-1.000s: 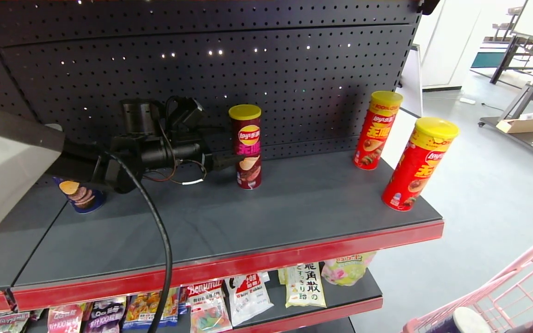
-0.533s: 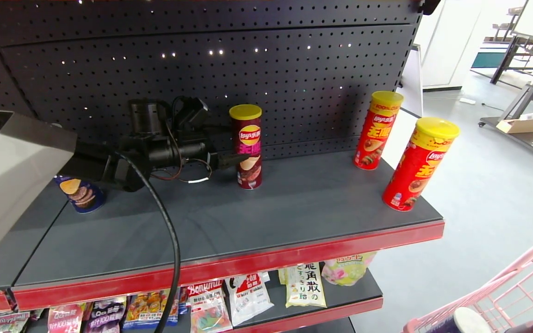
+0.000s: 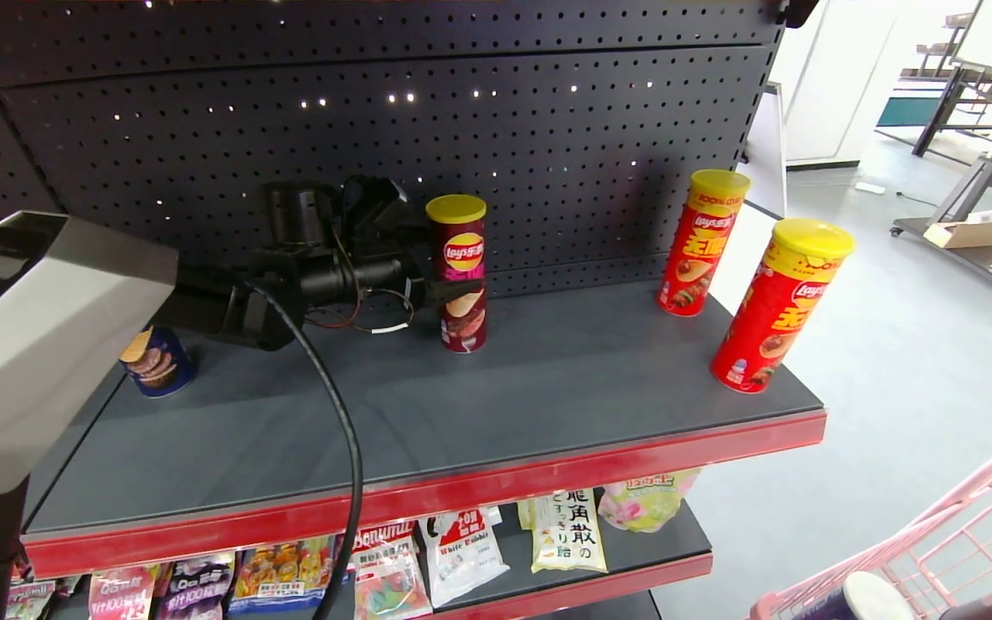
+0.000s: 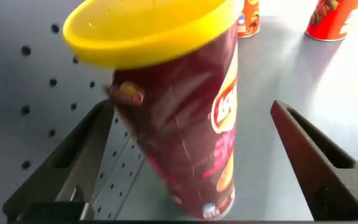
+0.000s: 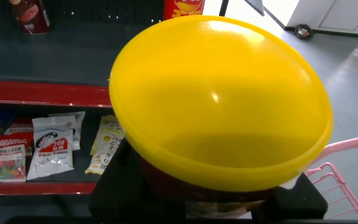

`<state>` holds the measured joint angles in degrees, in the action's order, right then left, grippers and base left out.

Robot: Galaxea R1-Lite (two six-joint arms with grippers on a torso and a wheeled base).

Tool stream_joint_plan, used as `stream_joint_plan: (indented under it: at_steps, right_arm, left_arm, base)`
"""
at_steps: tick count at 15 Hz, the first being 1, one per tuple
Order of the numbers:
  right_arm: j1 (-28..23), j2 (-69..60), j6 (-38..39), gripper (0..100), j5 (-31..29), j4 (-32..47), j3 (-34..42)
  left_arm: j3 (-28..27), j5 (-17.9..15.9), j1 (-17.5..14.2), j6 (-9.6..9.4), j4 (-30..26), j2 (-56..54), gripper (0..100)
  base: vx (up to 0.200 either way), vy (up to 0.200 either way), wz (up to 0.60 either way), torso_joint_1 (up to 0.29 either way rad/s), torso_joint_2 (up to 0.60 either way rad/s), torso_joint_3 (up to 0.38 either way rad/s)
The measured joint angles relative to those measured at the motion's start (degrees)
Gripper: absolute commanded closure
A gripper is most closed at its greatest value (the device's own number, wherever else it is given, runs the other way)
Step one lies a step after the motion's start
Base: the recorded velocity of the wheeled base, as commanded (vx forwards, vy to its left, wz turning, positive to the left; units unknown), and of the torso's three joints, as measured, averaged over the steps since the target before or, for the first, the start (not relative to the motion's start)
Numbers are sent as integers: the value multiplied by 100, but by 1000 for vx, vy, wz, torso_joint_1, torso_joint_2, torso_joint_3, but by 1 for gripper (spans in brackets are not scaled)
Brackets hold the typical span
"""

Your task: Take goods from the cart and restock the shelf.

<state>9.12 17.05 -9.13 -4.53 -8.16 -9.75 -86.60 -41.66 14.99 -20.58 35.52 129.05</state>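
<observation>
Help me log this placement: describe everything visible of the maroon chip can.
The maroon chip can, a tall cardboard-looking tube with a yellow lid and printed label, stands upright on the upper shelf near the pegboard, between the open fingers of the left gripper; one is apart, the other's contact unclear.

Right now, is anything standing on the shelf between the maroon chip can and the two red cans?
Nothing. The head view shows bare shelf from the maroon chip can across to the rear red can and front red can.
</observation>
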Motion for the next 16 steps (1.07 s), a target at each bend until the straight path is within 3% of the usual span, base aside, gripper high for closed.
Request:
stream_joint_plan:
  at_steps: [10, 13, 16]
  right_arm:
    - [0, -2, -6, 100, 0, 1, 0]
    - [0, -2, -15, 100, 0, 0, 11]
    - [-2, -2, -17, 100, -2, 1, 11]
  left_arm:
    - [-308, 96, 88, 17, -20, 301, 0]
    - [-463, 238, 134, 251, 9, 384, 0]
    - [-560, 241, 167, 271, 20, 428, 0]
  base:
    - [0, 0, 0, 0, 0, 0]
    - [0, 0, 0, 0, 0, 0]
    - [0, 0, 0, 0, 0, 0]
